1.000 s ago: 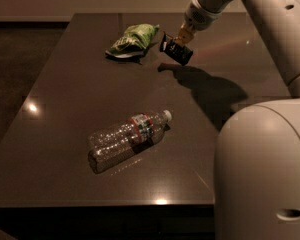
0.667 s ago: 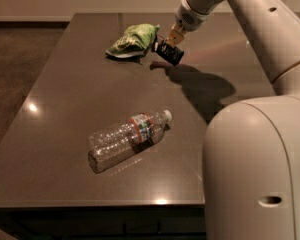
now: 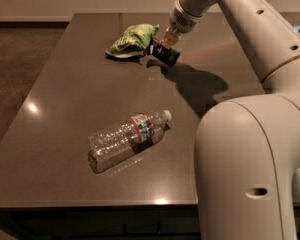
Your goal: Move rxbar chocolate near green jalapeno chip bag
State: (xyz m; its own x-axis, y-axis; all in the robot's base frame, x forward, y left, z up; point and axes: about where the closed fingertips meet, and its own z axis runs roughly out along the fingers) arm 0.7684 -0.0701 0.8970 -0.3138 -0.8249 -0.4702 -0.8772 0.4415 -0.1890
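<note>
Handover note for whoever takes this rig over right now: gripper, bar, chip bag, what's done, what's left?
Gripper: opening to release the bar, over the far side of the table.
Bar is tilted right beside the chip bag; contact with the table unclear.
Done: bar grasped, brought to the bag.
Left: finish the release, retract.
Bottle lies nearer the front, apart.

Dim, warm lighting from above on a dark glossy table (image 3: pixel 65 149).

Two small glare spots lie on the table, one at the left and one at the near edge. The gripper (image 3: pixel 165 45), over the far part of the table just beside the green jalapeno chip bag (image 3: pixel 132 39), is releasing the rxbar chocolate (image 3: pixel 166 55); it and the arm (image 3: pixel 250 29) cast a dark shadow (image 3: pixel 200 89) toward the right.
</note>
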